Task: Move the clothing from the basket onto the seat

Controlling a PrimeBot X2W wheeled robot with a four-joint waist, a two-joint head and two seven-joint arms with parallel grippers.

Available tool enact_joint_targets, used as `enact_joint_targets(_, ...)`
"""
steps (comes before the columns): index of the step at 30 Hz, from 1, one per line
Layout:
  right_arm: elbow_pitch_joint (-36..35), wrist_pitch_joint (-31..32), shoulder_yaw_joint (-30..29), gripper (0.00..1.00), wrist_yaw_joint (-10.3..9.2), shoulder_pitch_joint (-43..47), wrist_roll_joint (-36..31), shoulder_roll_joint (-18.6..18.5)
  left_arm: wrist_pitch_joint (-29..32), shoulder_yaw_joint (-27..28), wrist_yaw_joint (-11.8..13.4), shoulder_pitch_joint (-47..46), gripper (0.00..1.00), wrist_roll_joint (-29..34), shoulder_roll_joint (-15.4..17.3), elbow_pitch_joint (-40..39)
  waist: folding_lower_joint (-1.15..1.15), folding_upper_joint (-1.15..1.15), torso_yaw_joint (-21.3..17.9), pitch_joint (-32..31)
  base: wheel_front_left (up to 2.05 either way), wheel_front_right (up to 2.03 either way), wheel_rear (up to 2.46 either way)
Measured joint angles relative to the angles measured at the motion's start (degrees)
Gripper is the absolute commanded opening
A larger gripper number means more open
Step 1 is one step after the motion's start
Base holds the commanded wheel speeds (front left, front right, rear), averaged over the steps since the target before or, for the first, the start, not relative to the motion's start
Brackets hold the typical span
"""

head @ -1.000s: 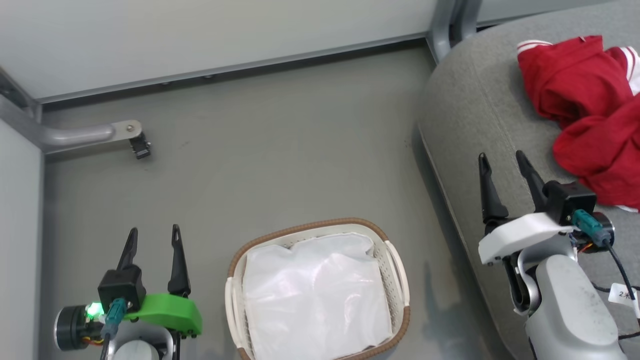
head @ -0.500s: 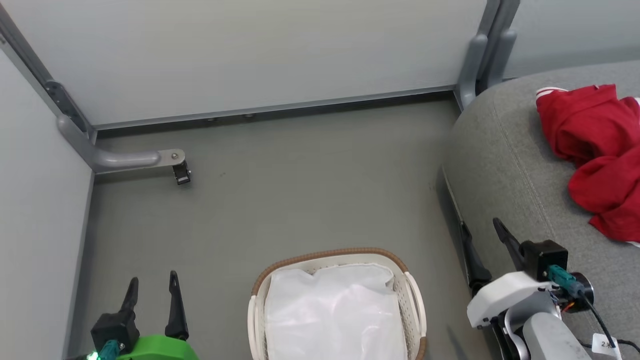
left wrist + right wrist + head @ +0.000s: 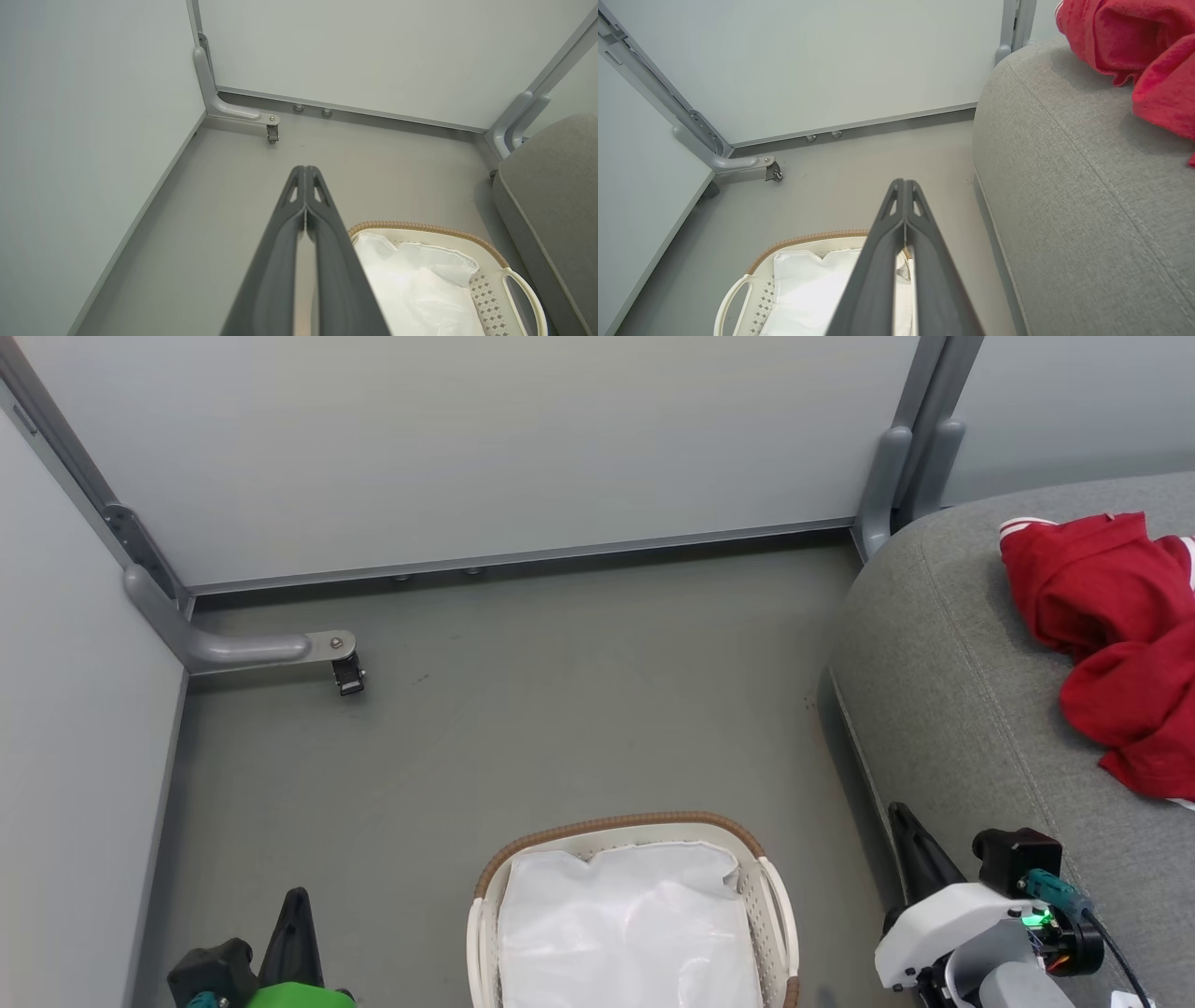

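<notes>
Seeing the clothing (image 3: 1102, 644) lying on the seat (image 3: 952, 709) toward two o'clock of the nearer right gripper (image 3: 904, 821), clamped closed and empty like the left gripper (image 3: 306, 170).

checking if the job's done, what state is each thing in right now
clothing: crumpled in a heap, lying on the seat
basket: upright on the floor, with its white liner bare in the part in view
seat: carrying the clothing
left gripper: fingers shut together, holding nothing
right gripper: fingers shut together, holding nothing
</notes>
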Motion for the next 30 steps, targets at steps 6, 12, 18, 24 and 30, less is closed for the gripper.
enact_joint_targets(6, -1.29, 1.72, -0.88, 0.00, 0.00, 0.10, 6.61, 0.00, 1.56, 0.49, -0.23, -0.04, 0.00, -6.72, 0.00, -0.75, 0.00, 0.00, -0.08, -0.13, 0.00, 0.00, 0.00)
enact_joint_targets(12, -2.52, 3.22, -1.54, 0.00, 0.00, 0.42, 12.66, -0.02, 3.09, 0.96, -0.70, -0.14, 0.00, -12.90, 0.00, -1.69, 0.00, 0.00, -0.16, -0.25, 0.00, 0.00, 0.00)
enact_joint_targets(18, -3.61, 4.69, -2.29, 0.00, 0.00, 0.47, 18.17, -0.02, 4.54, 1.37, -0.82, -0.43, 0.00, -18.22, 0.00, -2.58, 0.00, 0.00, -0.23, -0.37, 0.00, 0.00, 0.00)
enact_joint_targets(24, -4.64, 5.98, -2.96, 0.00, 0.00, 0.55, 23.36, -0.03, 5.87, 1.70, -1.26, -1.13, 0.00, -23.58, 0.01, -3.23, 0.00, 0.00, -0.30, -0.49, 0.00, 0.00, 0.00)
enact_joint_targets(30, -5.59, 7.31, -3.56, 0.00, 0.00, 0.70, 28.33, -0.05, 7.13, 2.07, -1.54, -1.33, 0.00, -28.37, 0.01, -4.02, 0.00, 0.00, -0.38, -0.62, 0.00, 0.00, 0.00)
